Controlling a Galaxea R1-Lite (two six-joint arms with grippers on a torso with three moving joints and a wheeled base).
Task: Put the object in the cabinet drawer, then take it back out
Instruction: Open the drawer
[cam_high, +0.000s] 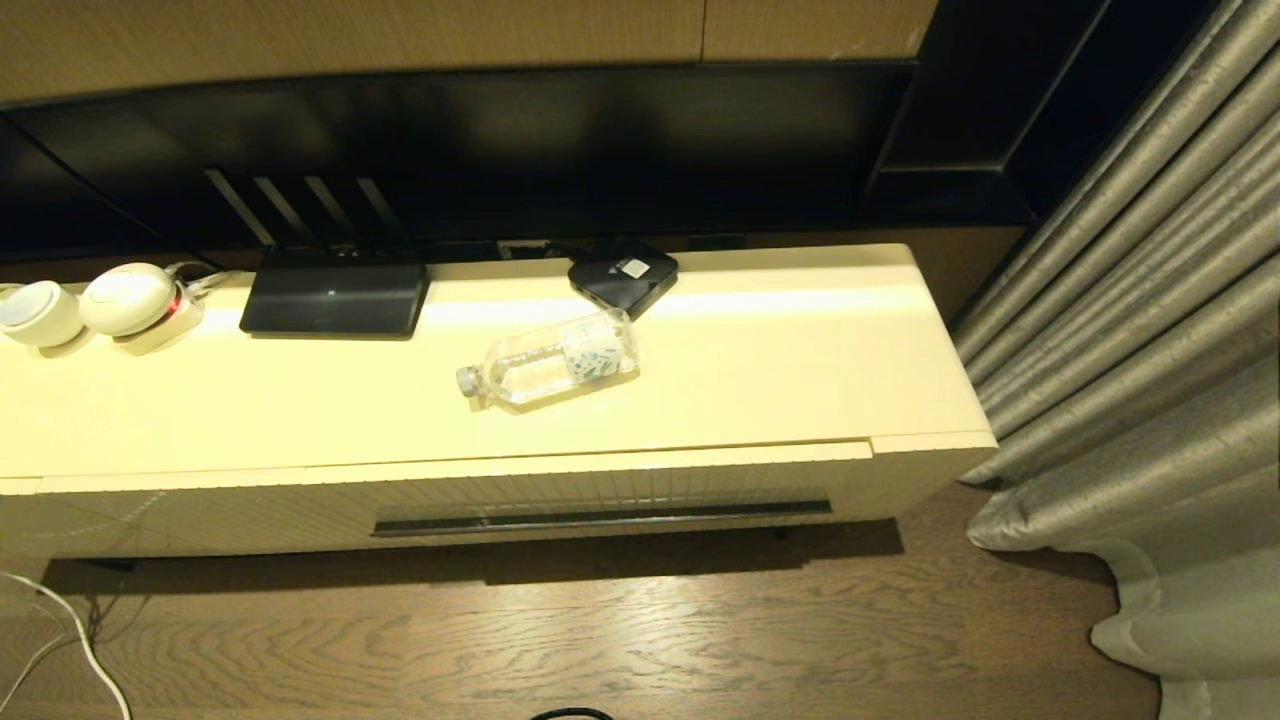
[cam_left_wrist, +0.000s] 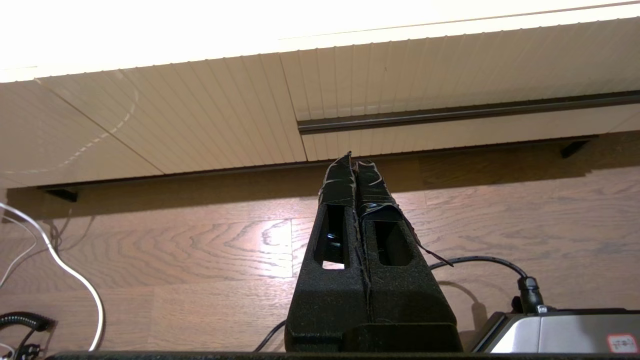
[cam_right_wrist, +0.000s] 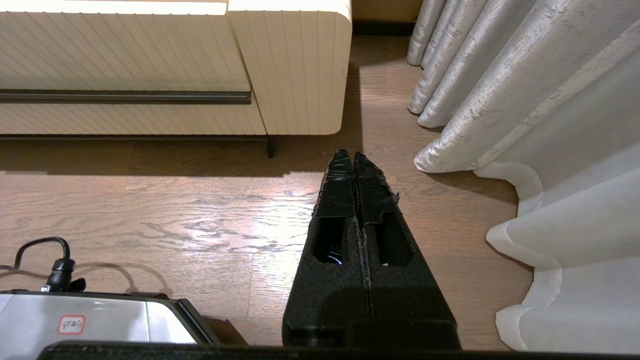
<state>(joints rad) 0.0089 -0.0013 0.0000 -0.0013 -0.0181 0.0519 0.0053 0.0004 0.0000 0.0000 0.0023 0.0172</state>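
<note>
A small clear water bottle (cam_high: 552, 360) lies on its side on the cream cabinet top (cam_high: 780, 370), cap toward the left. Below the top edge, the ribbed cream drawer (cam_high: 600, 490) is closed, its long dark handle slot (cam_high: 600, 518) along the lower edge. The same drawer front (cam_left_wrist: 425, 75) and slot (cam_left_wrist: 450, 114) show in the left wrist view. My left gripper (cam_left_wrist: 354, 159) hangs low over the wooden floor in front of the cabinet, shut and empty. My right gripper (cam_right_wrist: 354, 155) is also shut and empty, near the cabinet's right end (cam_right_wrist: 295, 65). Neither arm appears in the head view.
On the cabinet top are a black square box (cam_high: 622, 275), a black router (cam_high: 335, 298) and two white round devices (cam_high: 100, 305). Grey curtains (cam_high: 1150, 330) hang at the right. White cables (cam_left_wrist: 60, 270) lie on the floor at left. A dark TV screen (cam_high: 450, 150) stands behind.
</note>
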